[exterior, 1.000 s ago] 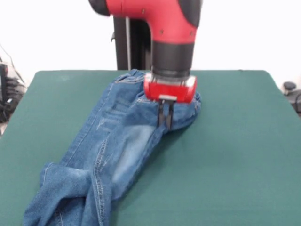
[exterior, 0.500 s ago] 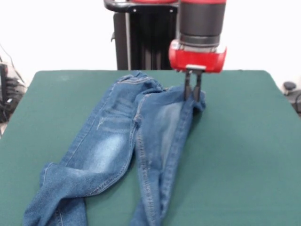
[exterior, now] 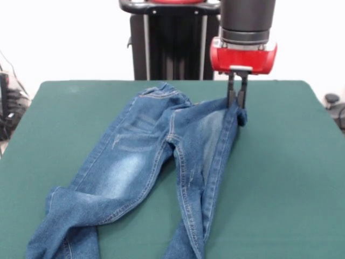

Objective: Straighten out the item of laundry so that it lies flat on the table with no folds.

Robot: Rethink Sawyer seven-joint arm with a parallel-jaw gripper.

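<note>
From the front view, my gripper (exterior: 237,101) hangs straight down from its red housing over the far right part of the table (exterior: 291,178). Its 2 dark fingers (exterior: 231,93) are drawn close together and pinch the raised edge of the jeans (exterior: 161,156) at the waistband's right corner, so I am clamped on the denim there. That corner is lifted a little off the green surface, and the cloth just below my fingertips bunches into a small dark fold.

The jeans lie spread across the middle and left of the table, waistband toward the far edge, legs running toward the near edge. The 2 legs are parted in an upside-down V with bare green felt showing between them. The left leg lies mostly flat, its pale faded patch facing up, and it ends in a crumpled, folded-over heap at the near left corner of the picture. The right leg is narrower: its outer side is turned over along its length, so a long fold runs from my fingertips down to the bottom edge, where the leg passes out of sight. Orange-tan stitching shows along the inner seams and round the fly. The waistband's left part rests on the table, slightly rumpled.

No overhead view is given for this moment.
</note>
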